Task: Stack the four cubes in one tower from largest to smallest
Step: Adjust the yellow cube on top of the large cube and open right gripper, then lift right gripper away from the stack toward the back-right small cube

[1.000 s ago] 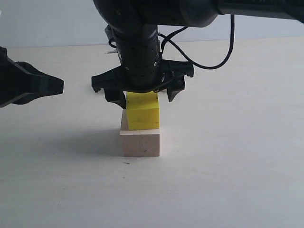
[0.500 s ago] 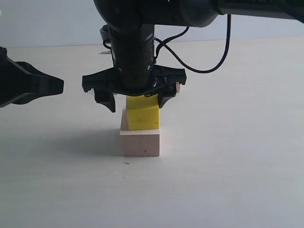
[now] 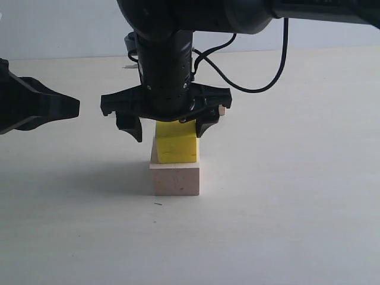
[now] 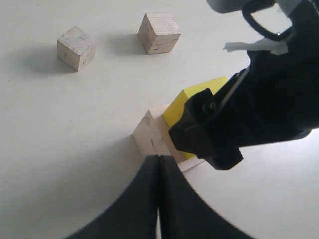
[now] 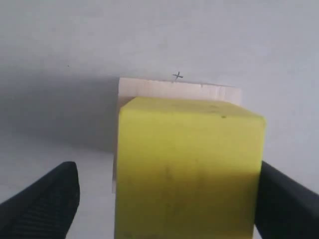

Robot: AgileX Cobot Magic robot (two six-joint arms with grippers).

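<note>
Two are sitting stacked: yellow cube on pale pinkish cube. Right gripper is straddling the yellow, spread wide; left gripper is idling closed.

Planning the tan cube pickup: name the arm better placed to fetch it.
Left, probably. The left end effector hangs free, with the tan cube in open view; the right end effector straddles the yellow cube, so must lift clear first.

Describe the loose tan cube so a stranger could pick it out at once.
Under the right gripper, the yellow cube sits on the pale pinkish cube. Two loose cubes lie on the table apart from them. The tan cube shows parallel layer lines; its neighbour is greyish-beige and mottled.
</note>
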